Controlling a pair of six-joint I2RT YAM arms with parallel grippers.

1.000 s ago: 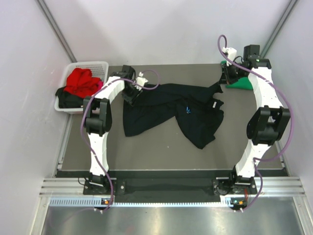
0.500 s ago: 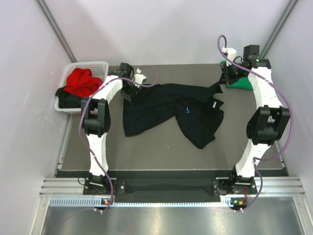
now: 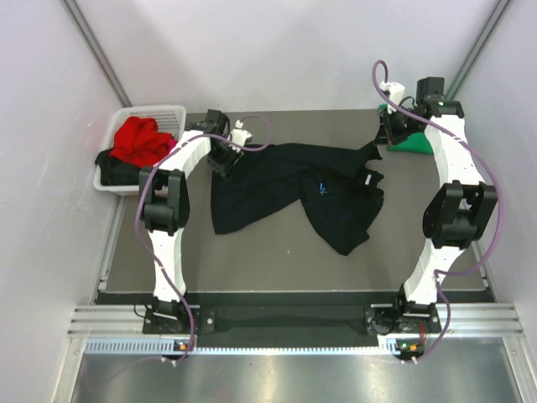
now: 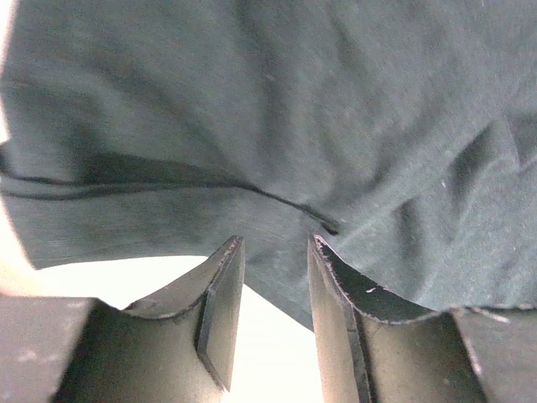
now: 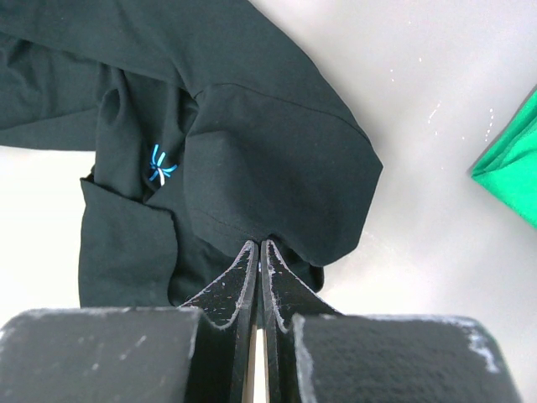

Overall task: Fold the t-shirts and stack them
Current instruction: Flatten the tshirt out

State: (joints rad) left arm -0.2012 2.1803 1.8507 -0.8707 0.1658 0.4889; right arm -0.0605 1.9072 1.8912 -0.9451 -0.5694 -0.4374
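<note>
The left arm's jaws stand parted with nothing between them, tips just at a hem of the black t-shirt [image 4: 336, 101]. The right arm's jaws are pressed closed and seem to pinch a sleeve edge of it, near the blue chest mark [image 5: 159, 164]. The shirt lies rumpled on the worktop [image 3: 277, 252], right of the white basket [image 3: 155, 110]. A green t-shirt [image 3: 415, 144] lies farthest from the basket, and a red t-shirt [image 3: 138, 138] lies inside it. Spreading the shirt flat looks to be the step in hand. Next, the left jaws need a firm bite on the hem.
</note>
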